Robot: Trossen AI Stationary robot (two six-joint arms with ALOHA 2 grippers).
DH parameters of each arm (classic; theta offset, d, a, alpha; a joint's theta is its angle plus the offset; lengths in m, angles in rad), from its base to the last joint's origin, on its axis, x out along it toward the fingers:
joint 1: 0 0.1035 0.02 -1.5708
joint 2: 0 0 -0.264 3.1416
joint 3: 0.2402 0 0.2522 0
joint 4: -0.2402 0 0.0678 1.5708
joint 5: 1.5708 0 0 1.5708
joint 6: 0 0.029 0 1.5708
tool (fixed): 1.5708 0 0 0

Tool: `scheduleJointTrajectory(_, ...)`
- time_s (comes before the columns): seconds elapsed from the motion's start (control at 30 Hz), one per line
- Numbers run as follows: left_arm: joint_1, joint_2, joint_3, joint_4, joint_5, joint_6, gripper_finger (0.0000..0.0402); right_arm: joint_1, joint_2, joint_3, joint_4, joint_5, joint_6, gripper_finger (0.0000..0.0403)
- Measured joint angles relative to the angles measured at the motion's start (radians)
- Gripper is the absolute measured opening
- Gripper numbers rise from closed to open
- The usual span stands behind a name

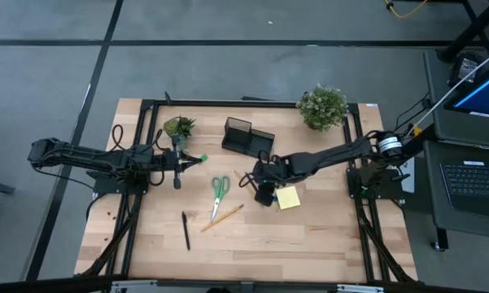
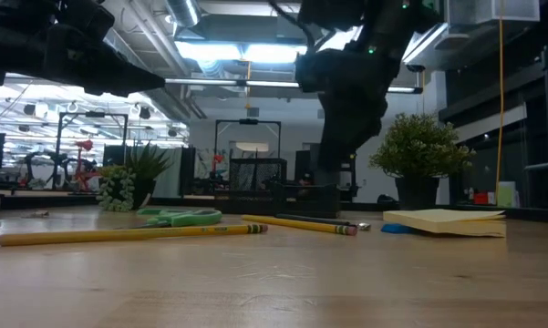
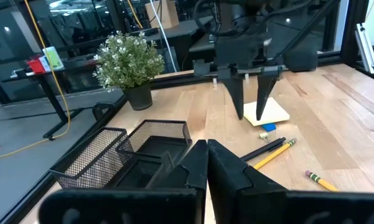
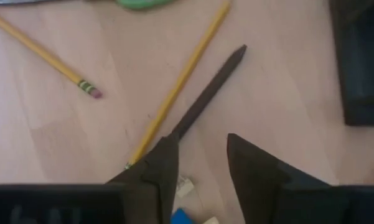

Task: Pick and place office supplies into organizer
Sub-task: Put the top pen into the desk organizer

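The black mesh organizer (image 1: 246, 137) stands near the table's far edge. Green-handled scissors (image 1: 220, 189), a pencil (image 1: 222, 217) and a black pen (image 1: 185, 230) lie flat at mid-table. The yellow sticky-note pad (image 1: 288, 198) lies flat beside my right gripper (image 1: 264, 192). That gripper is open and points down, its tips (image 3: 249, 117) just above the wood. In its wrist view it hovers over one end of a second black pen (image 4: 205, 93) and pencil (image 4: 174, 87), with a small blue piece (image 4: 180, 218) below. My left gripper (image 3: 205, 155) is shut, level, left of the organizer. My left gripper shows a small green speck (image 1: 202, 159) at its fingertips in the high view. The wrist view shows only the two shut fingers, so I cannot tell whether it holds that piece. My right gripper touches nothing.
A small potted plant (image 1: 179, 127) stands just behind the left gripper, and a larger one (image 1: 323, 107) sits at the far right corner. The first pencil (image 4: 46, 56) lies near the scissors. Bare wood stretches along the table's near edge (image 1: 252, 260).
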Motion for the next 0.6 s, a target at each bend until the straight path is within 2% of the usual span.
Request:
scheduleJointTrajectory(0.17,0.0,0.0,0.0,0.0,0.0,0.0,0.0004,-0.008,0.021,0.0,0.014,-0.037,0.029,0.0158)
scheduleJointTrajectory(0.6,0.0,0.003,0.0,0.005,-0.004,0.002,0.0002,-0.009,0.119,0.0,0.083,-0.039,0.085,0.0159)
